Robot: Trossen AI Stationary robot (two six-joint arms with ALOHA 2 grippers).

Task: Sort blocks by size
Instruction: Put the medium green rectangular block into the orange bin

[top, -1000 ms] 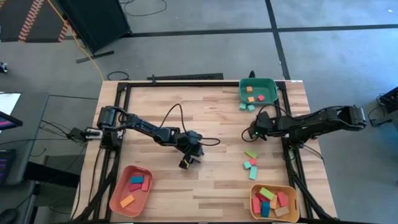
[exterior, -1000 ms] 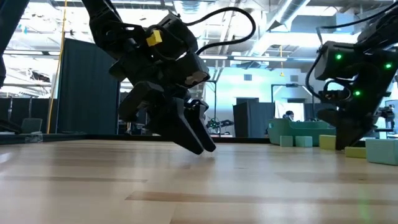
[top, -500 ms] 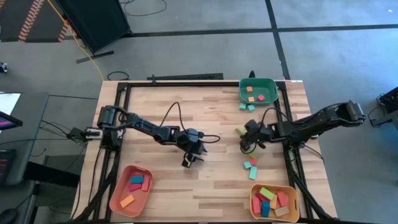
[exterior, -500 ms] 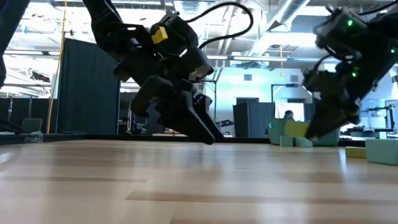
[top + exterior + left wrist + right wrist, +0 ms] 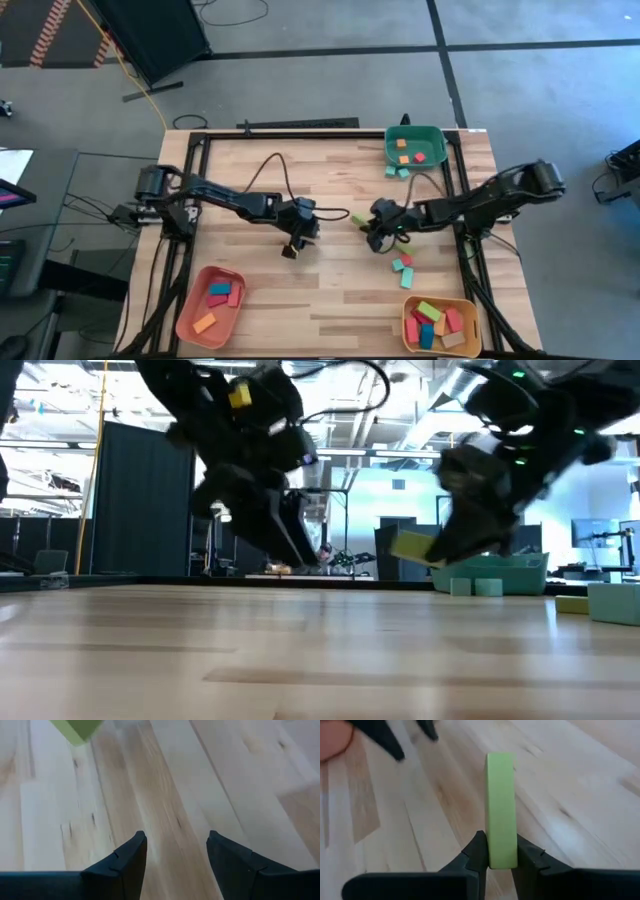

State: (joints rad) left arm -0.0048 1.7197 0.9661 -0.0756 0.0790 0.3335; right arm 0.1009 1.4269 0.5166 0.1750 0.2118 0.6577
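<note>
Mostly sorted: blocks already lie in my green tray (image 5: 415, 133), salmon tray (image 5: 190, 318) and yellow tray (image 5: 409, 330). My right gripper (image 5: 496, 856) pinches a lime bar (image 5: 500, 805) above mid-table; my left gripper (image 5: 175, 851) hovers spread and bare. Loose blocks (image 5: 402, 265) remain.

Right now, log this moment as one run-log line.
right gripper: shut on light green bar, above mid-table | left gripper: open, empty, facing it | loose blocks: remain near right edge
</note>
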